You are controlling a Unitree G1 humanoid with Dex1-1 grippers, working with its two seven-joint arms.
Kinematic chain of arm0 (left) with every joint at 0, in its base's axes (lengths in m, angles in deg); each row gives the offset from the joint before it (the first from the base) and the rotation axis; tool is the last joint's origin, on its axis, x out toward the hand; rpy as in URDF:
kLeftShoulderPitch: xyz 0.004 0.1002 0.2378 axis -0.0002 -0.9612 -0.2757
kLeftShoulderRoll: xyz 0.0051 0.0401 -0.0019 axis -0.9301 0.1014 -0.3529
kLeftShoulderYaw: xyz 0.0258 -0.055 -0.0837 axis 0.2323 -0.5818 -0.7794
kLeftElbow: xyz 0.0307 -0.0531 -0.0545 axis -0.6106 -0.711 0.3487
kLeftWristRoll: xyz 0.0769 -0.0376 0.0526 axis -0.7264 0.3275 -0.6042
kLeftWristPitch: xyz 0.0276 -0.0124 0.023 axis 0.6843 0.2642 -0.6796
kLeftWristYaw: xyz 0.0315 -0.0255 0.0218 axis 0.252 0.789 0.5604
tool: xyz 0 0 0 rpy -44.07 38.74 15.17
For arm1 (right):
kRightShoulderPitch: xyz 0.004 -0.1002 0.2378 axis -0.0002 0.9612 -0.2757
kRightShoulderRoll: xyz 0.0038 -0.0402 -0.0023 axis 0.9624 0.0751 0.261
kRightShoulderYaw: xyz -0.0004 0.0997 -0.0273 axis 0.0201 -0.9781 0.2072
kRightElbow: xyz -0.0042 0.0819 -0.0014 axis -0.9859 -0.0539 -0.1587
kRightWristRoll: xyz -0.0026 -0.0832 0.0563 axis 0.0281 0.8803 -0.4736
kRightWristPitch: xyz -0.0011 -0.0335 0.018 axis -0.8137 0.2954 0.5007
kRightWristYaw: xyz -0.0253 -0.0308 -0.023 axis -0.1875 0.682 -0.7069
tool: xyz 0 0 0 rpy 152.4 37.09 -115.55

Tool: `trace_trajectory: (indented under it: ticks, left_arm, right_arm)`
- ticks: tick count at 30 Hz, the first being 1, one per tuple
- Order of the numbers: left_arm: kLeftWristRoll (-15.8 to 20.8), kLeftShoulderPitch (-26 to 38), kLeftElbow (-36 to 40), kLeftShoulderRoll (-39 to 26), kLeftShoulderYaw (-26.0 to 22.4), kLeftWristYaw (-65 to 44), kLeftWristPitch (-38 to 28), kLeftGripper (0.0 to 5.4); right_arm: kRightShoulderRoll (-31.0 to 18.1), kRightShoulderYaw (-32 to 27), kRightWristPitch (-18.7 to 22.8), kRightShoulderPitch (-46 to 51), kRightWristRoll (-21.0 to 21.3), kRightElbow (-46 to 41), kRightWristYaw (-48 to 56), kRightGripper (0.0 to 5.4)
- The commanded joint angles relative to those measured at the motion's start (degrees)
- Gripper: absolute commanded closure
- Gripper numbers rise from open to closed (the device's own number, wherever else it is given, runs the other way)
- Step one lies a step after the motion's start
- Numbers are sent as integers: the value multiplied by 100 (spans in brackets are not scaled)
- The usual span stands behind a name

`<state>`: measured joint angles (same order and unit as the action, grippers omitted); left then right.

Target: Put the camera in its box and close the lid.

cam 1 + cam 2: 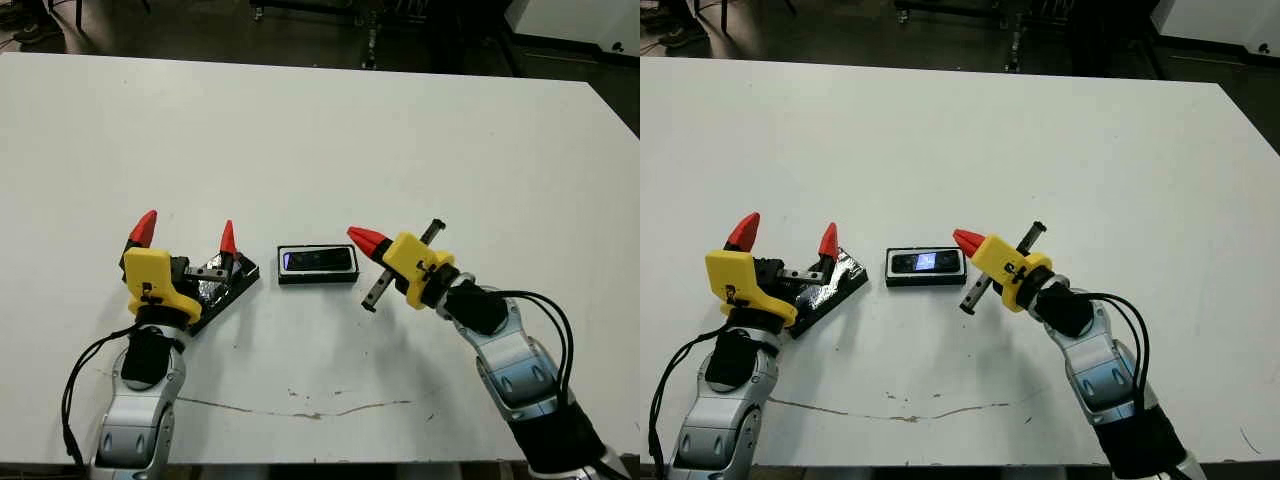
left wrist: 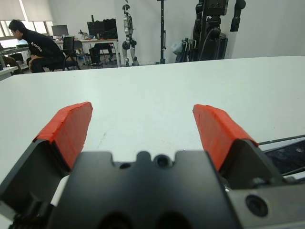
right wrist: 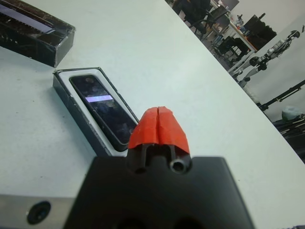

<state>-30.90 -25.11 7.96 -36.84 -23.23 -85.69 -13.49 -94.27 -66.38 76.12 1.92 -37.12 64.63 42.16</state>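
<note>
The camera (image 1: 320,260) lies flat inside the box (image 1: 318,279) at the table's middle, a bluish-purple glint at its left end. The lid (image 1: 228,283), a glossy black panel, rests slanted on the table just left of the box. My left gripper (image 1: 185,233) is open, with its right fingertip (image 1: 228,238) above the lid's far end and nothing between the fingers. My right gripper (image 1: 365,238) is shut and empty, its red tip just right of the box. The right wrist view shows the camera (image 3: 102,107) in the box and the lid (image 3: 33,31) beyond.
Dark floor and equipment legs lie beyond the table's far edge (image 1: 300,62). In the left wrist view a person (image 2: 33,45) sits at a desk far off. A faint scuff line (image 1: 300,410) marks the table near its front edge.
</note>
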Motion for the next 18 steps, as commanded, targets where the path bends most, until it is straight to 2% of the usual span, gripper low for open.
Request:
trace_trajectory:
  ticks: [1, 18]
  left_arm:
    - [-14, -31, -95, -40, -9, -31, -35, 0]
    - [-43, -47, -63, -17, 6, 6, 18, 0]
  right_arm:
    - [-40, 41, 104, 96, 0, -55, 44, 538]
    - [-78, 193, 353, 122, 130, -52, 52, 538]
